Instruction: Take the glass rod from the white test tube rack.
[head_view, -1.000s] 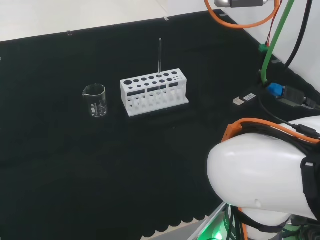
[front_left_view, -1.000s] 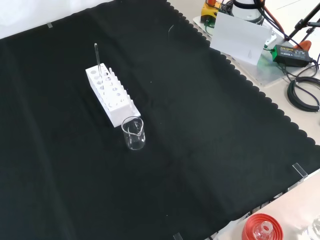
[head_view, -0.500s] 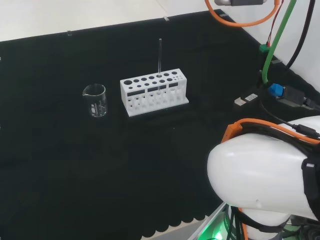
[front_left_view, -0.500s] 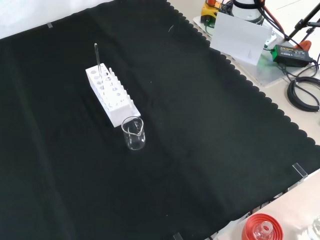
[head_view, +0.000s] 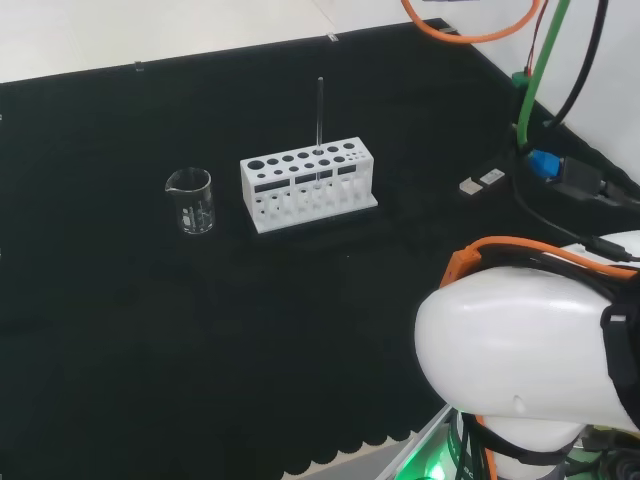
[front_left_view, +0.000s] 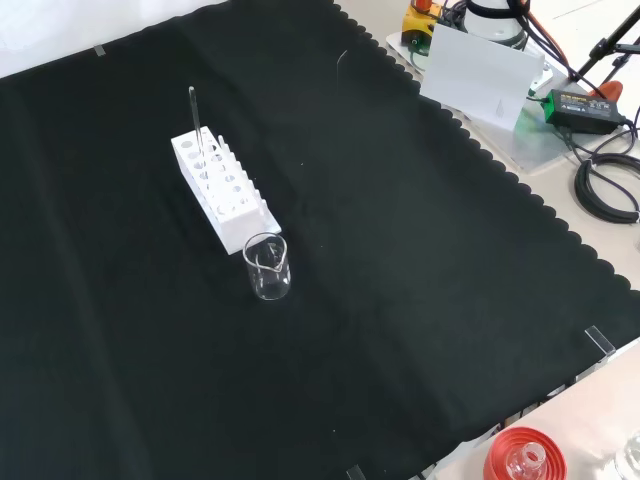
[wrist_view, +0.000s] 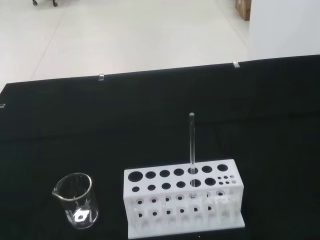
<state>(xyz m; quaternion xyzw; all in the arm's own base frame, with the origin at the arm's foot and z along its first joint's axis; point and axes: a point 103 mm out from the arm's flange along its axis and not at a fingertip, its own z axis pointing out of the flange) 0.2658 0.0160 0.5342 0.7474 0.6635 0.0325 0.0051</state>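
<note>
Glass rod (head_view: 319, 125): stood upright in a hole of the white test tube rack (head_view: 307, 187), toward the rack's end away from the beaker (head_view: 190, 200); not yet taken. Beaker: just beside the rack's other end, apart from it. My fingers: state could not be told. Task: nothing done; approach, pinch and lift all remained, by my judgement.
</note>
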